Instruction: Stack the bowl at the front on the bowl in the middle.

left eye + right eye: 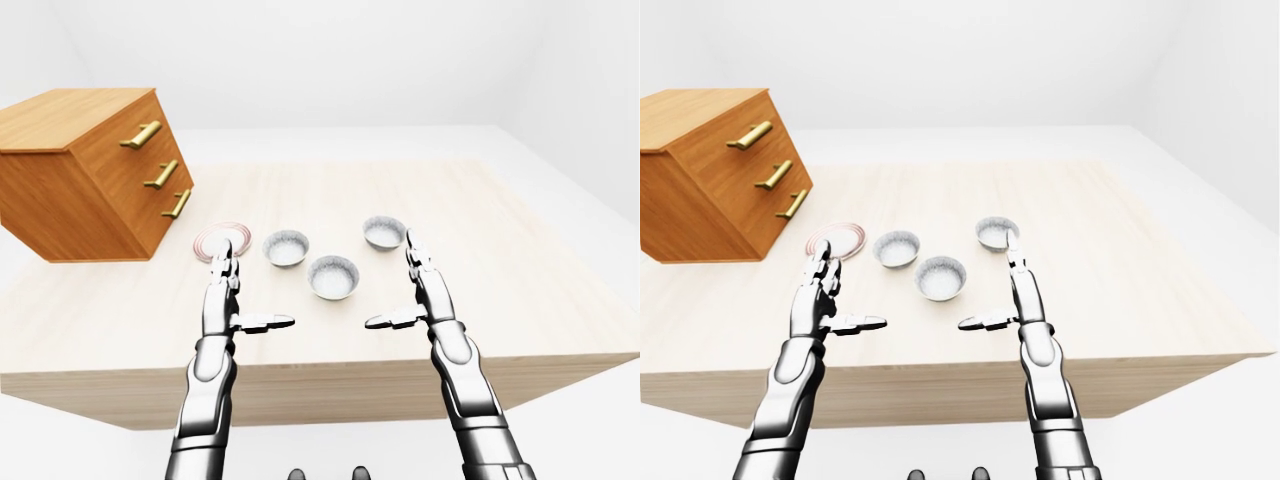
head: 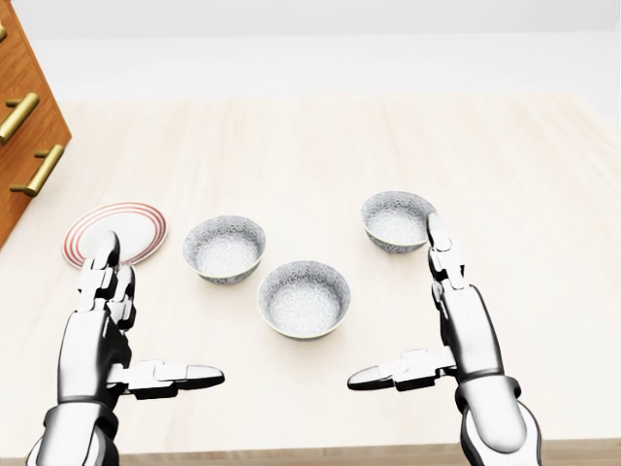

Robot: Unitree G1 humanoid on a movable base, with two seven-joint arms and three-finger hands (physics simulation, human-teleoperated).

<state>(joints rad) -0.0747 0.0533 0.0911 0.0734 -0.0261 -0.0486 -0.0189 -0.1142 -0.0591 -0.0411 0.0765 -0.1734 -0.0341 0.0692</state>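
Three speckled grey bowls stand on the pale wooden table point(image 2: 320, 146). One bowl point(image 2: 304, 298) is lowest in the head view, between my hands. A second bowl point(image 2: 224, 249) sits up and to its left, a third bowl point(image 2: 398, 220) up and to its right. My left hand point(image 2: 160, 311) is open at the lower left, fingers pointing up the view, thumb pointing right. At the lower right my right hand point(image 2: 393, 301) mirrors it, also open, its fingertips point(image 2: 434, 228) just beside the right bowl's rim. Neither hand holds anything.
A white plate with red rings point(image 2: 114, 234) lies left of the bowls, just above my left hand's fingers. A wooden drawer cabinet with brass handles point(image 1: 90, 170) stands on the table's left part. The table's near edge point(image 1: 330, 375) runs below my hands.
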